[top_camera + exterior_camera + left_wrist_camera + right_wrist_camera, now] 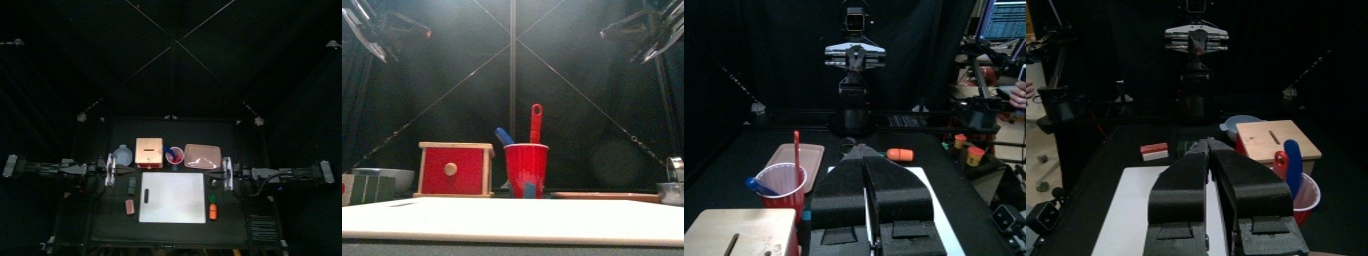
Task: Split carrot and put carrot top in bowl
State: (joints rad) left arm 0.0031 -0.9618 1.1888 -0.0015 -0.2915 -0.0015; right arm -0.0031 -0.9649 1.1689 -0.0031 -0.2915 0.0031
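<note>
The small orange carrot (211, 211) lies on the table just off the right edge of the white board (174, 198), its green carrot top still joined to it. In the left wrist view the carrot (898, 153) shows beyond the board. The blue-grey bowl (122, 155) sits at the back left, beside the wooden box (150, 152). My left gripper (112, 170) hovers at the table's left edge, shut and holding nothing. At the right edge my right gripper (227, 172) is likewise shut and holds nothing. Both are well away from the carrot.
A red cup (174, 156) with utensils stands behind the board, with a pink tray (203, 154) to its right. A pinkish-red block (130, 206) lies left of the board. In the front view the box (456, 168) and cup (525, 168) stand behind the board (513, 215).
</note>
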